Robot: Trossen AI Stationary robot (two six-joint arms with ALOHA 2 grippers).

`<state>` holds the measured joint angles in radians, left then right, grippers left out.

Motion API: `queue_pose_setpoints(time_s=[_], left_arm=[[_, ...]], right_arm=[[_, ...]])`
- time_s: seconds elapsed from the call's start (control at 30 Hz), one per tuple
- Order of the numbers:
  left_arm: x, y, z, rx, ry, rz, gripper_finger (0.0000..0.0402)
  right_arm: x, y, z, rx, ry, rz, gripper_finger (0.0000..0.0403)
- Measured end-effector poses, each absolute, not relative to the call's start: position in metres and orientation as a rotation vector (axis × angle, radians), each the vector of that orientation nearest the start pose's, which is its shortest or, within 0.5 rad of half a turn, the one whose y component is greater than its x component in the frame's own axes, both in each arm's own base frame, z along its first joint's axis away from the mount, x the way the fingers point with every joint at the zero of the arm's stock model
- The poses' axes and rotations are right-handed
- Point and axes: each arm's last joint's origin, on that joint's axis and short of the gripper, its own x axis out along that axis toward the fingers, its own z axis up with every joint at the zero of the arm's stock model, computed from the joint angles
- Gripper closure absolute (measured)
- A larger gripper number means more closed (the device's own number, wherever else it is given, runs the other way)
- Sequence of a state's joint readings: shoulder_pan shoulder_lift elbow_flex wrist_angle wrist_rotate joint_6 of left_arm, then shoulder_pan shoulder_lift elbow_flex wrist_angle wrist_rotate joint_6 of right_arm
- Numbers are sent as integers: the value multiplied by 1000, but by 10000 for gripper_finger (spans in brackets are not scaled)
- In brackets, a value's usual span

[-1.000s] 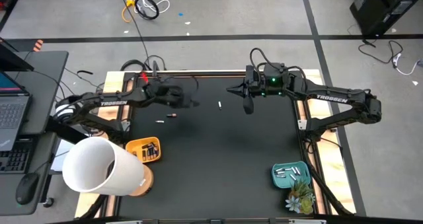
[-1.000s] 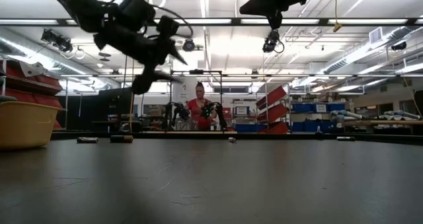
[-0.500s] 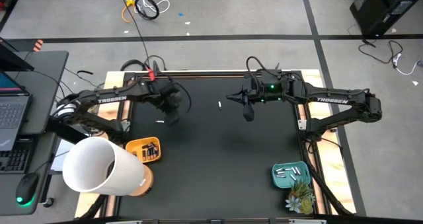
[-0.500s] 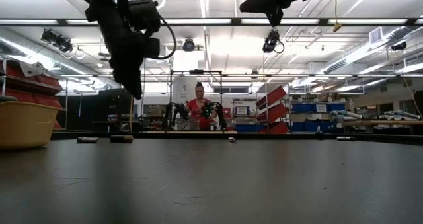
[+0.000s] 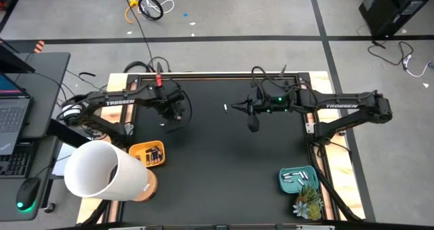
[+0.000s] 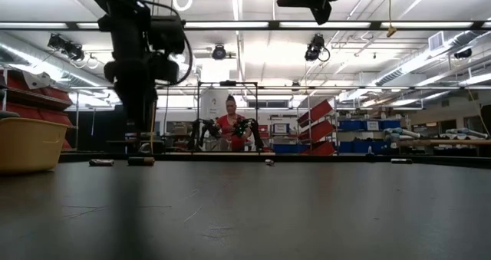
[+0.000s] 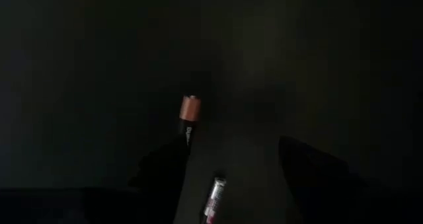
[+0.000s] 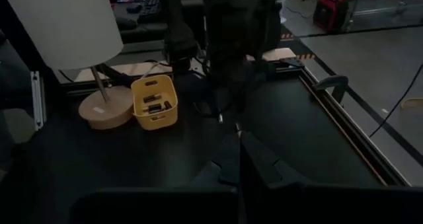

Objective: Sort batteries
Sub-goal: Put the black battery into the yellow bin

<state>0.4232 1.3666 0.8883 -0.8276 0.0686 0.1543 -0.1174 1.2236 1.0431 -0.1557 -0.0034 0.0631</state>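
Black rubbery matting lies under the left gripper, whose jaws stand partly open and empty — pointing straight down over two batteries. In the left wrist view a dark battery with a copper end lies just beyond the left finger's tip, and a pale battery lies just beside it, nearer the camera. The right gripper hangs above the table's middle with its jaws pressed together, holding nothing. Farther out, a white battery lies alone between the arms; a yellow bin holds dark batteries beside a white lamp, and a teal tray holds pale ones.
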Motion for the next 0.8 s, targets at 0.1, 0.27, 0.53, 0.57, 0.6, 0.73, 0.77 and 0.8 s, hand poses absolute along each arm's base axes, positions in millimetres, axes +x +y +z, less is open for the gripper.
queue_pose_setpoints(time_s=[0.1, 0.27, 0.53, 0.57, 0.6, 0.73, 0.77, 0.8], left_arm=[[215, 97, 197, -157, 1321, 248, 146], [213, 99, 184, -111, 1320, 311, 160], [208, 97, 165, -104, 1303, 282, 162], [208, 97, 164, -104, 1297, 288, 162], [208, 97, 163, -105, 1297, 290, 162], [204, 96, 155, -107, 1299, 291, 162], [203, 95, 153, -110, 1298, 294, 162], [202, 95, 151, -117, 1294, 300, 162]], right_arm=[[272, -26, 335, 96, 329, -134, 403], [273, -19, 335, 124, 325, -123, 403], [273, -19, 335, 139, 322, -131, 403], [273, -19, 335, 139, 322, -130, 403], [273, -19, 336, 139, 320, -130, 403], [273, -19, 337, 139, 310, -130, 403], [273, -19, 337, 139, 305, -129, 403], [273, -19, 337, 139, 302, -129, 403]])
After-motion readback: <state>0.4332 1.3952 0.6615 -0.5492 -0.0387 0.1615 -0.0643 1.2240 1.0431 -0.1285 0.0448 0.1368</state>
